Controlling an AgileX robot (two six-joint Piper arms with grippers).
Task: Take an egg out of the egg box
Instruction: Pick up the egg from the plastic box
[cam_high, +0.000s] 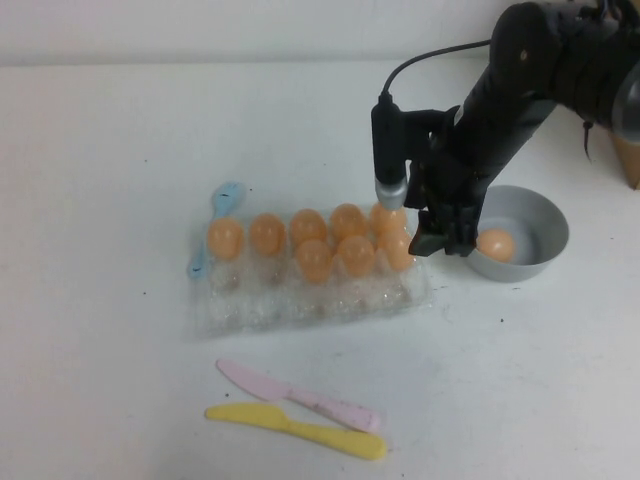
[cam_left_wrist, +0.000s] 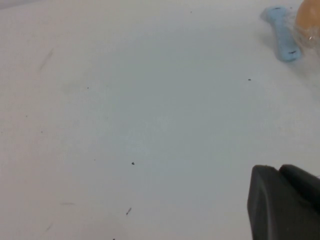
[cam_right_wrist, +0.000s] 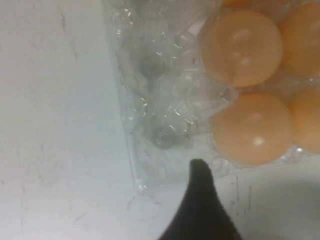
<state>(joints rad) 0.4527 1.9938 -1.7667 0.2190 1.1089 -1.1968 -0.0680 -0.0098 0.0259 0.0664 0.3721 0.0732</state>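
On the left of your high view a blue spoon (cam_high: 227, 197) lies against the far left corner of the egg box (cam_high: 300, 300); the left wrist view shows only bare white table (cam_left_wrist: 125, 110), that spoon, an egg in the box's corner, and the dark edge of the left gripper (cam_left_wrist: 285, 202), whose fingers you cannot judge as apart or together. The clear box holds eight eggs along its far rows, its near cups bare. In front of it lie a pink knife (cam_high: 297, 394) and a yellow knife (cam_high: 297, 430), side by side. The right gripper (cam_high: 447, 235) hangs at the box's right end, beside the grey bowl (cam_high: 545, 225); its jaws are open. The egg (cam_high: 496, 245) sits in that bowl.
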